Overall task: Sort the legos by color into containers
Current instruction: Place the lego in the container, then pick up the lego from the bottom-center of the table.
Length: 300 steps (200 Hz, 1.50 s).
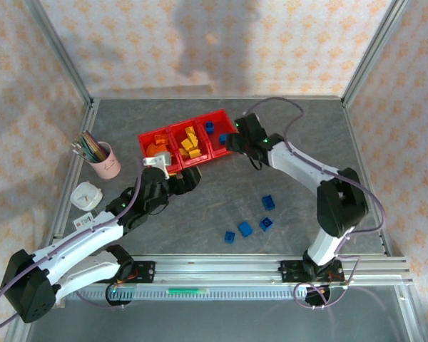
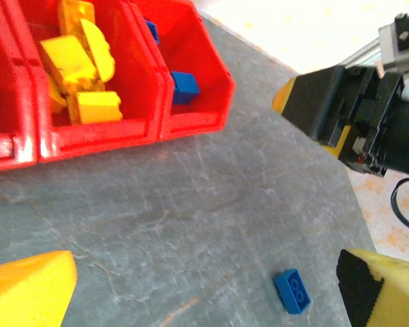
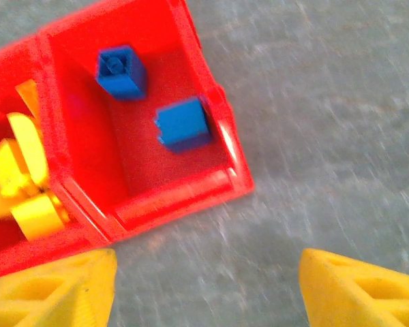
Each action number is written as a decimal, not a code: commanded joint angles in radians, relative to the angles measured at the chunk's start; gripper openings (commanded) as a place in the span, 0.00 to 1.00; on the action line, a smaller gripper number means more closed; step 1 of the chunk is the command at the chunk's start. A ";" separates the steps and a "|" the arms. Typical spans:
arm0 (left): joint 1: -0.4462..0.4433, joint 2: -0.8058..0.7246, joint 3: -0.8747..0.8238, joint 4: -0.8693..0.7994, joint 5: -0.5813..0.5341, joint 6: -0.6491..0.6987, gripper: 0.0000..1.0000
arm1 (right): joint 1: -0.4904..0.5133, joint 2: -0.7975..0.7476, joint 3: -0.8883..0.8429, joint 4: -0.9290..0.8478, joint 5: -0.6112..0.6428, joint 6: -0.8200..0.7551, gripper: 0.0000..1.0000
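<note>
Three joined red bins (image 1: 172, 130) stand at mid-table: orange bricks (image 1: 155, 148) in the left one, yellow bricks (image 1: 190, 142) in the middle, blue bricks (image 1: 212, 128) in the right. My right gripper (image 1: 232, 142) hovers open and empty at the right bin's near corner. Its wrist view looks into that bin (image 3: 211, 184) at two blue bricks (image 3: 121, 71) (image 3: 183, 124), fingertips (image 3: 361, 293) wide apart. My left gripper (image 1: 192, 179) is open and empty just in front of the bins (image 2: 191, 122). A loose blue brick (image 2: 292, 291) lies near its right finger (image 2: 388, 293).
Several loose blue bricks (image 1: 267, 223) lie on the grey table right of centre. A pink cup of pencils (image 1: 103, 160) and a small white object (image 1: 85, 194) stand at the left. The metal frame rail (image 1: 271, 263) runs along the near edge.
</note>
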 commanded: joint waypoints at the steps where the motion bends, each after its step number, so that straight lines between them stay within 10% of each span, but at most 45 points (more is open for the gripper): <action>1: -0.052 0.005 -0.013 0.028 -0.029 -0.028 0.99 | -0.010 -0.079 -0.125 -0.024 0.038 0.060 0.73; 138: -0.243 0.129 -0.035 0.159 -0.104 -0.116 0.99 | -0.006 -0.382 -0.631 -0.067 -0.019 0.292 0.88; 300: -0.246 0.093 -0.040 0.119 -0.150 -0.102 0.99 | 0.124 -0.191 -0.512 -0.059 0.092 0.234 0.60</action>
